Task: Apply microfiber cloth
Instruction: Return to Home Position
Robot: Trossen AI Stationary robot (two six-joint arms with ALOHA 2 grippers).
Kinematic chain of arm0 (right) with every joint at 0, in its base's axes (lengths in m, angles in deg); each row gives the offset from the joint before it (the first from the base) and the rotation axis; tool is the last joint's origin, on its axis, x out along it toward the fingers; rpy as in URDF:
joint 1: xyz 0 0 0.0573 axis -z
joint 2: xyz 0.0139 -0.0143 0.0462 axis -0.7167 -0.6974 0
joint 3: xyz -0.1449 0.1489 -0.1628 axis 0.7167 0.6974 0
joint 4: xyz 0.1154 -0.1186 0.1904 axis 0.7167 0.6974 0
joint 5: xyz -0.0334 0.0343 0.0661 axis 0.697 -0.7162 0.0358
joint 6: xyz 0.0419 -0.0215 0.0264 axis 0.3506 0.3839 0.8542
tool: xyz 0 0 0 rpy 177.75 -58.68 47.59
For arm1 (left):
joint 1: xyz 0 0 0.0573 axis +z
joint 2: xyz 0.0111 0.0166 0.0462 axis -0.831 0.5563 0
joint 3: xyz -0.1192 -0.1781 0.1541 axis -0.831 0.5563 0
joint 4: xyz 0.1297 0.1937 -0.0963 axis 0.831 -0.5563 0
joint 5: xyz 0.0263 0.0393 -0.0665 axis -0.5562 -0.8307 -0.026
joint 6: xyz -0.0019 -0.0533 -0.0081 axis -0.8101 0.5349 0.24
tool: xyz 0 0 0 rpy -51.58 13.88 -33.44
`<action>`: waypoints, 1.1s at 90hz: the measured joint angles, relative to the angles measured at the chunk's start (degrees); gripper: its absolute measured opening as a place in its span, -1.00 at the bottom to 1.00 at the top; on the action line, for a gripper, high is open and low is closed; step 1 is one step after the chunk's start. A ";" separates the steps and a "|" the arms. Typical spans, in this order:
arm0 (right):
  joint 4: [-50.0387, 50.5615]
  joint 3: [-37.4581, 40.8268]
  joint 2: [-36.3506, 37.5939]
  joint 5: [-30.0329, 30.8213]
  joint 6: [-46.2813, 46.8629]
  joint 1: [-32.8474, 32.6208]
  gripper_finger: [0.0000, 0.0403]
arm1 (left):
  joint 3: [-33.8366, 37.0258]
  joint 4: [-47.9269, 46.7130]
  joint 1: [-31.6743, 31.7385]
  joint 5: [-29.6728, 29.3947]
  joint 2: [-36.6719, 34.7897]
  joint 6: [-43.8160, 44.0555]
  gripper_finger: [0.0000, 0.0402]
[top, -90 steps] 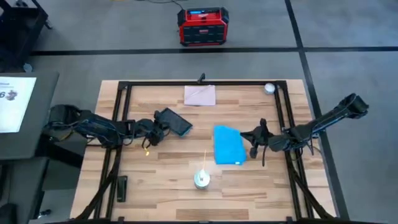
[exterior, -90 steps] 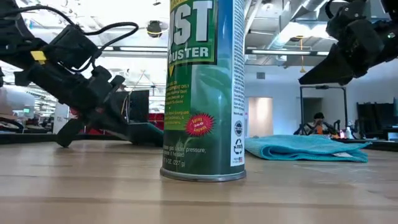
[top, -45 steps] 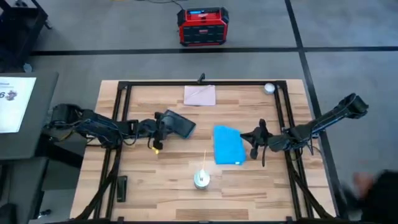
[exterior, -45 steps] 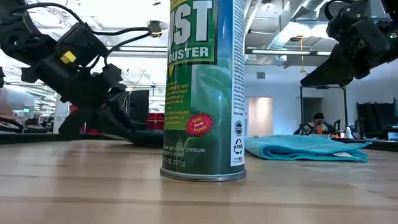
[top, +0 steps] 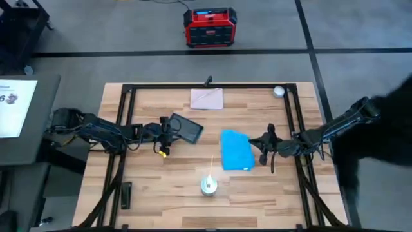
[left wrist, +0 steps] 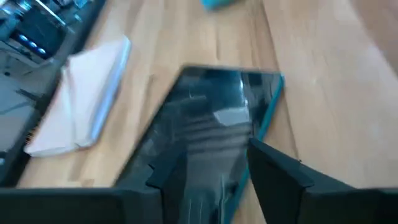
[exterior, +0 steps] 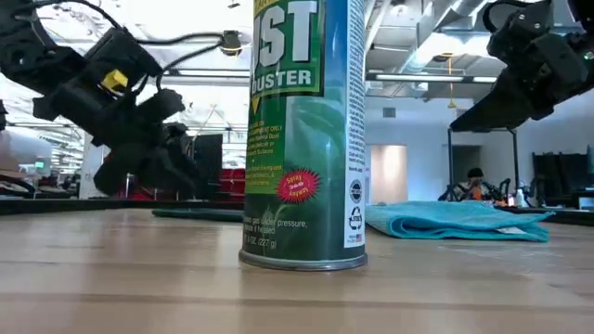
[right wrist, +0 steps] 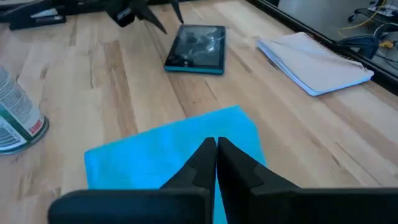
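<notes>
The bright sky-blue folded microfiber cloth (top: 236,151) lies flat near the middle of the wooden bench (top: 161,187), its long axis running from far edge to near edge. The right pincer (right wrist: 216,143), pressed closed and empty, hovers just beside the cloth's right side and is the nearer arm. The left pincer (left wrist: 216,157), fingers spread, hangs over the black glossy tablet (top: 187,129).

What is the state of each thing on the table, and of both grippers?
microfiber cloth: folded, lying flat, not held.
tablet: lying flat, not gripped.
duster can: upright.
paper pad: lying flat.
left gripper: open, at the tablet's edge.
right gripper: shut, empty, above the cloth.
</notes>
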 joint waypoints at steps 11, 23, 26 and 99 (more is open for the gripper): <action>0.61 0.00 3.70 0.05 -2.86 -1.36 -1.00 | 0.00 -6.58 0.00 3.18 -10.55 1.75 -0.57; 3.34 -0.02 10.96 2.43 -6.55 -3.80 -1.00 | 0.00 -15.42 0.00 7.81 -26.30 3.99 -0.77; 5.19 -0.01 13.05 3.88 -6.93 -4.54 -1.00 | 0.00 -17.25 0.00 9.30 -30.39 4.95 -0.82; -2.32 13.58 46.94 15.88 -26.02 -19.41 -1.00 | 7.57 -22.90 -1.04 2.58 -67.45 23.77 -1.00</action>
